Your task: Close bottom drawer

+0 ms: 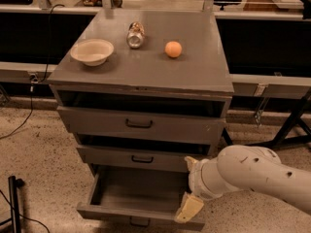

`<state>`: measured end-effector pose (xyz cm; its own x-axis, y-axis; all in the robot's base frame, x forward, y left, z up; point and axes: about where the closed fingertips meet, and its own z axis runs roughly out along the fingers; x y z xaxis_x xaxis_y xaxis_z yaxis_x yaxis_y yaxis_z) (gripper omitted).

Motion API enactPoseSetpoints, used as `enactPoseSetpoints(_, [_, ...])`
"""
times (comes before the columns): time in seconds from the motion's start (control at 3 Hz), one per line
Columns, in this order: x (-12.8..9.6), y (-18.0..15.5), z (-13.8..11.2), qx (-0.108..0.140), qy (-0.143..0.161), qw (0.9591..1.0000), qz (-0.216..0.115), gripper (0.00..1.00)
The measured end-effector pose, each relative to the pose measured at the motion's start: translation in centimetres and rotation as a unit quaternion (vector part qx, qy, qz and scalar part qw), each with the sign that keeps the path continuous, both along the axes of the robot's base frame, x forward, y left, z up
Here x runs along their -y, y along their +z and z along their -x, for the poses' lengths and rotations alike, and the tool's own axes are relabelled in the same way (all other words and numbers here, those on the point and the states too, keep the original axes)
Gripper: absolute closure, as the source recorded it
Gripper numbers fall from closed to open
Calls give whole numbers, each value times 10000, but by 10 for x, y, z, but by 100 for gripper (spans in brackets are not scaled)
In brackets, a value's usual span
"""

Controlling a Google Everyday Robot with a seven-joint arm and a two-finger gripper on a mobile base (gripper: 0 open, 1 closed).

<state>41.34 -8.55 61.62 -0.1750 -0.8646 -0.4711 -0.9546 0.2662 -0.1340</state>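
Note:
The bottom drawer (138, 191) of the grey cabinet stands pulled far out, and its shallow inside shows nothing in it. Its slim front panel (112, 214) runs along the lower edge of the view, with the small dark handle (139, 222) fully in view. My gripper (188, 207) is at the end of the white arm (252, 176), which reaches in from the right. The gripper's cream tip rests at the right end of the drawer's front edge. The middle drawer (141, 158) and top drawer (140, 124) are each slightly ajar.
On the cabinet top (204, 76) are a white bowl (92, 51), a can lying on its side (135, 35) and an orange (173, 49). A black stand (13, 203) is at the lower left on the speckled floor. Table legs (291, 125) stand to the right.

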Motion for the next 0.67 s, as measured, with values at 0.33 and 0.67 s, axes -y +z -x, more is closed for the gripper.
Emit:
enactPoseSetpoints(0.33, [3, -38, -2, -327, -65, 9994, 98, 0])
enactPoseSetpoints(0.67, [-2, -110, 9, -652, -182, 9975, -196, 0])
